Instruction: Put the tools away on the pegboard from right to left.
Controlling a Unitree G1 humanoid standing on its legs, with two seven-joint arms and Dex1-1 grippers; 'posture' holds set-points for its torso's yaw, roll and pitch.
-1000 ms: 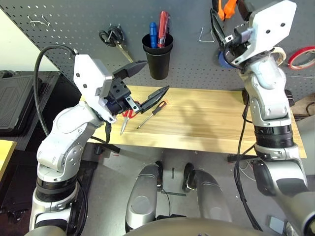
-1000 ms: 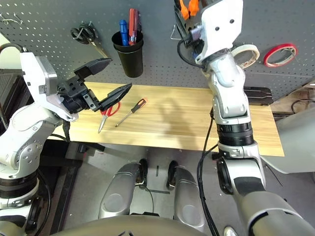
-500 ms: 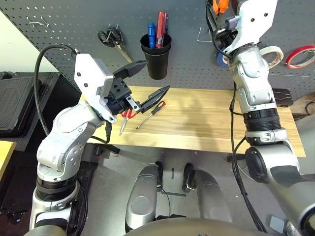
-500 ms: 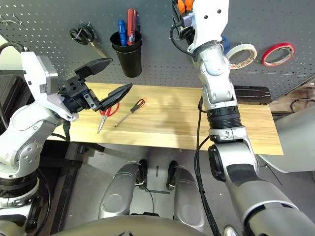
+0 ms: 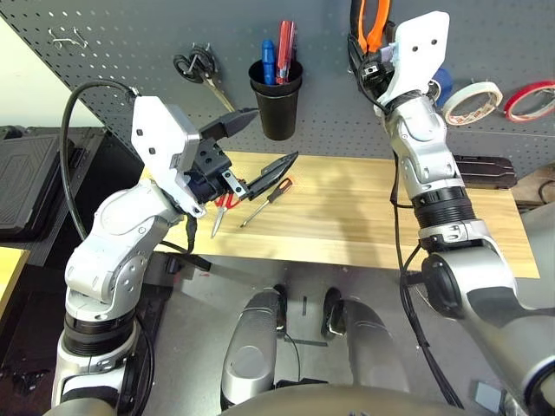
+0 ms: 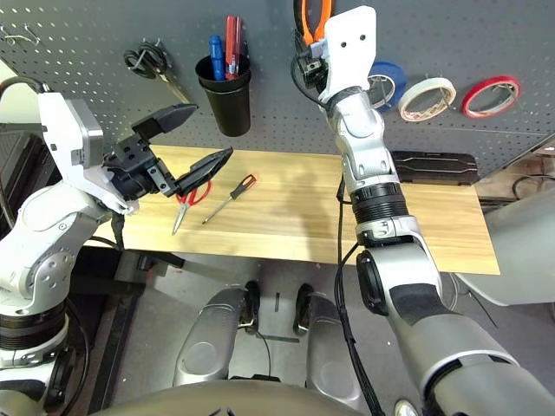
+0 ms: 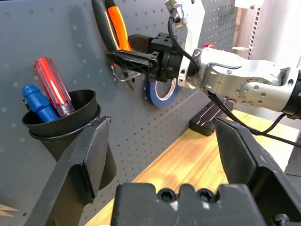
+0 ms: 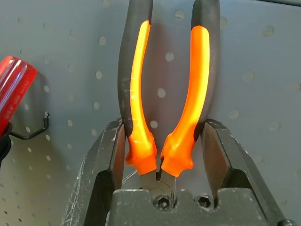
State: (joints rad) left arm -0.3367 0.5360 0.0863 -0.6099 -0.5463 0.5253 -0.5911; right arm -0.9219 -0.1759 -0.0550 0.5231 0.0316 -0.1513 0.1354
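The orange-and-black-handled pliers (image 8: 164, 94) stand handles-up against the pegboard (image 5: 130, 35), with my right gripper (image 8: 162, 136) shut on them near the head. In the head views this gripper (image 5: 364, 65) is high on the board, beside a metal hook (image 7: 123, 75). The whitish tape roll (image 5: 473, 102) hangs on the board to the right. My left gripper (image 5: 270, 136) is open above the table's left part, holding nothing. Below it lie the red-handled scissors (image 5: 222, 208) and the black-and-orange-handled screwdriver (image 5: 267, 201).
A black cup (image 5: 277, 95) holding a blue and a red screwdriver hangs on the board, with black-handled scissors (image 5: 198, 69) to its left. A blue tape roll (image 5: 440, 85) and a red one (image 5: 531, 100) flank the whitish roll. A black case (image 5: 481, 169) lies on the wooden table (image 5: 347, 217).
My right arm has carried the pliers leftward along the pegboard, from over the tape rolls to beside the cup. The left arm has not moved.
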